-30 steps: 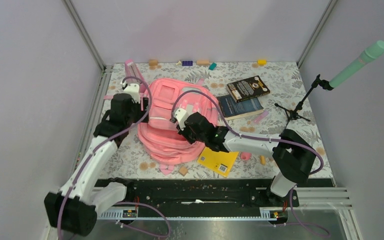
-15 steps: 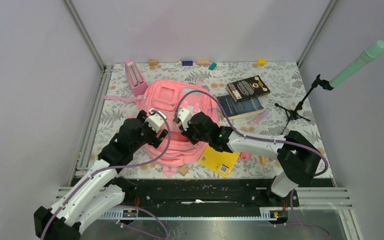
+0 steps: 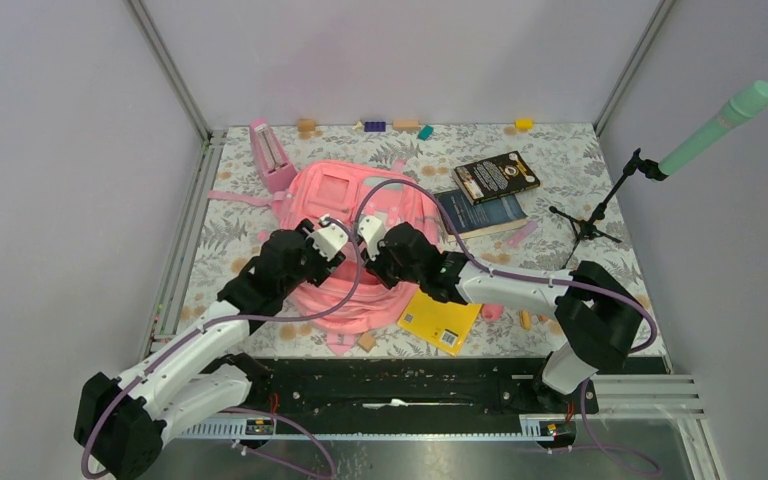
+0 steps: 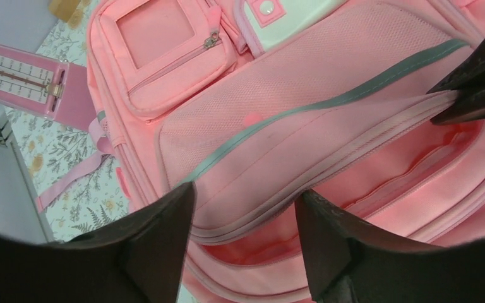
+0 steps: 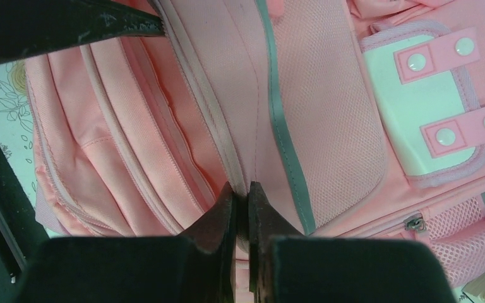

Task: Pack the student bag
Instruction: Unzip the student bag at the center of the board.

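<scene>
The student bag [image 3: 340,195], a soft pink backpack, lies flat on the floral table with its front pockets facing up. My right gripper [image 5: 241,185] is shut on the zipper edge of the bag's [image 5: 328,95] main opening, holding the front flap up. Just left of it, my left gripper [image 4: 245,191] is open above that same edge, its fingers straddling the seam with the gap of the open compartment below. In the top view the left gripper [image 3: 332,240] and right gripper [image 3: 368,232] sit close together over the bag's near half. The inside of the bag [image 4: 328,69] is mostly hidden.
A yellow book [image 3: 438,322] lies by the bag's near right corner. Two dark books [image 3: 495,177] lie at the back right. A pink metronome [image 3: 271,152] stands behind the bag on the left. A stand with a mint microphone [image 3: 717,128] is at the right; small blocks line the back edge.
My left arm swung from the bag's left side over to its near middle, close beside the right gripper. The right gripper kept its grip and barely moved.
</scene>
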Tool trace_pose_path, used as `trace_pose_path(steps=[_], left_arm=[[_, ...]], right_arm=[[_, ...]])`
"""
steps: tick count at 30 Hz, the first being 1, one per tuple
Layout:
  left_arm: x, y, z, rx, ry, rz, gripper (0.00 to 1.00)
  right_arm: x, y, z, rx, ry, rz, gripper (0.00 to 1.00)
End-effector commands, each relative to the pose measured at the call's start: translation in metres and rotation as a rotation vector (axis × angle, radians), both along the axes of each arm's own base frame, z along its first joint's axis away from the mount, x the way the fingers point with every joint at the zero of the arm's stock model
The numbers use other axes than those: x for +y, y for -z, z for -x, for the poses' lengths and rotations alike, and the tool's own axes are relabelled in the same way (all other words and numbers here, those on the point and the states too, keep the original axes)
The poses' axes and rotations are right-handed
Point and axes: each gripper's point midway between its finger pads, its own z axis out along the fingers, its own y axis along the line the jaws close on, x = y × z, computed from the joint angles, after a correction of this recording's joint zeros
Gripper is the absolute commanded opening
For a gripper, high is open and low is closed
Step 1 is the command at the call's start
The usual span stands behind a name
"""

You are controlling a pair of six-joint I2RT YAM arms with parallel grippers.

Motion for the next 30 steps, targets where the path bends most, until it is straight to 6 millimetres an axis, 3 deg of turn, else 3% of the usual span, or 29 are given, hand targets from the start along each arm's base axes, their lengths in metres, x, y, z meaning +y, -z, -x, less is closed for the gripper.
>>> trace_pose_path(steps=[1, 6, 8, 11, 13, 19, 23, 27, 30], left_arm=[[-0.007, -0.023, -0.018, -0.077, -0.017, 0.018, 0.57], [-0.012, -0.018, -0.018, -0.054, -0.004, 0.025, 0.43], [-0.013, -0.018, -0.016, -0.049, 0.004, 0.028, 0.29], [-0.011, -0.020, -0.014, -0.032, 0.003, 0.019, 0.01], [-0.012, -0.022, -0.010, -0.010, 0.005, 0.027, 0.00], [-0.014, -0.024, -0.003, 0.016, 0.010, 0.057, 0.00], [-0.006, -0.033, -0.005, -0.011, -0.033, 0.055, 0.00], [-0.005, -0.038, -0.001, -0.024, -0.039, 0.081, 0.00], [-0.002, -0.043, -0.001, -0.036, -0.058, 0.096, 0.00]], right_arm=[[0.010, -0.032, 0.004, -0.012, -0.027, -0.108, 0.00], [0.010, -0.036, 0.004, -0.007, -0.019, -0.137, 0.00], [0.010, -0.036, 0.003, -0.004, -0.015, -0.141, 0.00], [0.007, -0.040, 0.001, -0.006, 0.002, -0.151, 0.11], [0.004, -0.051, 0.000, -0.005, 0.013, -0.174, 0.18], [-0.018, -0.085, -0.003, -0.029, 0.094, -0.215, 0.55], [-0.044, -0.108, -0.005, -0.024, 0.198, -0.254, 0.65], [-0.095, -0.123, 0.000, -0.022, 0.353, -0.221, 0.71], [-0.143, -0.117, 0.006, 0.029, 0.516, -0.172, 0.71]])
